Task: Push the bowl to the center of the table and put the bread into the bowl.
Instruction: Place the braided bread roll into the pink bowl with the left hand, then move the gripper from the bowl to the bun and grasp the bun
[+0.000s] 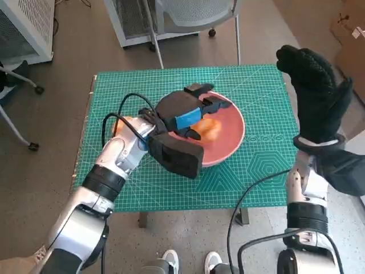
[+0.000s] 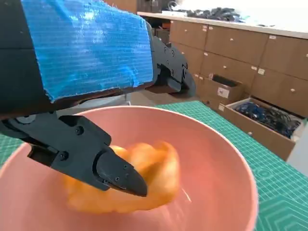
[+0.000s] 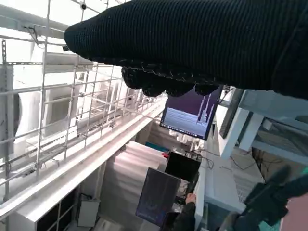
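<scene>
Head view: left hand (image 1: 181, 117), fingers spread and gripping nothing, reaches over the pink bowl (image 1: 231, 142) near the middle of the green surface (image 1: 262, 103), bread (image 1: 210, 129) lying inside it, while the right hand (image 1: 316, 94) is raised open beside the bowl.

Bowl (image 1: 228, 140) near table (image 1: 262, 171) centre, bread (image 1: 210, 129) inside it, left hand (image 1: 178, 117) over bowl's left side

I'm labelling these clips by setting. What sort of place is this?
Probably a robotics lab or workshop: a green cutting mat covers the table, wooden drawer cabinets line a wall, and monitors stand by wire racks.
</scene>
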Controlling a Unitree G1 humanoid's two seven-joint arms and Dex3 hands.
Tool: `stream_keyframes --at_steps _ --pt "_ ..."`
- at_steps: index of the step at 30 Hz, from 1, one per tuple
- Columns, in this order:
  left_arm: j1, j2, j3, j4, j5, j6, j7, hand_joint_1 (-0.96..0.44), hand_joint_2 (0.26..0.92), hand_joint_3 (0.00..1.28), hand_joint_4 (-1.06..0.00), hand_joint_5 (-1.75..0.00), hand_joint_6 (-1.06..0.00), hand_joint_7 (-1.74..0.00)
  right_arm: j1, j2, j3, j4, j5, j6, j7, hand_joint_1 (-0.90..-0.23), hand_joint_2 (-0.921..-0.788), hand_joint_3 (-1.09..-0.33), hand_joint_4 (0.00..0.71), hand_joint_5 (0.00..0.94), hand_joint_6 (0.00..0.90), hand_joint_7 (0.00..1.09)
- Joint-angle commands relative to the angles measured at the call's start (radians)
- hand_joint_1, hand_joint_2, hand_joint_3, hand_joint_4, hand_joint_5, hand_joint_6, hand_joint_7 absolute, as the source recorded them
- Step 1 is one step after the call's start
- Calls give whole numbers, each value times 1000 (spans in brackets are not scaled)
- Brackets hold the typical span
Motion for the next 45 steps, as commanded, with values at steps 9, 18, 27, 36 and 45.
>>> stream_keyframes --at_steps 9,18,27,36,45 --pt "42 70 38 -89 -48 -22 -27 -653 879 11 1 1 -230 -74 7 14 10 28 14 15 12 -635 -921 -628 245 6 373 14" --pt "114 237 101 -225 -62 -149 -15 -649 870 4 -22 -10 -276 -97 3 16 11 36 32 17 30 -635 -921 -626 245 5 374 14" --pt "155 363 170 -250 -55 -222 4 -621 836 0 -102 -8 -374 -57 1 16 5 45 39 15 42 -636 -921 -626 247 4 375 13" --pt "278 445 256 -315 -68 -137 -10 -527 798 3 -174 -6 -449 -28 -14 20 0 66 44 16 58 -643 -921 -623 252 5 377 13" --pt "348 432 267 -327 -74 -41 -30 -502 809 5 -153 0 -420 -3 -38 16 -7 98 44 10 73 -644 -921 -623 251 3 371 8"
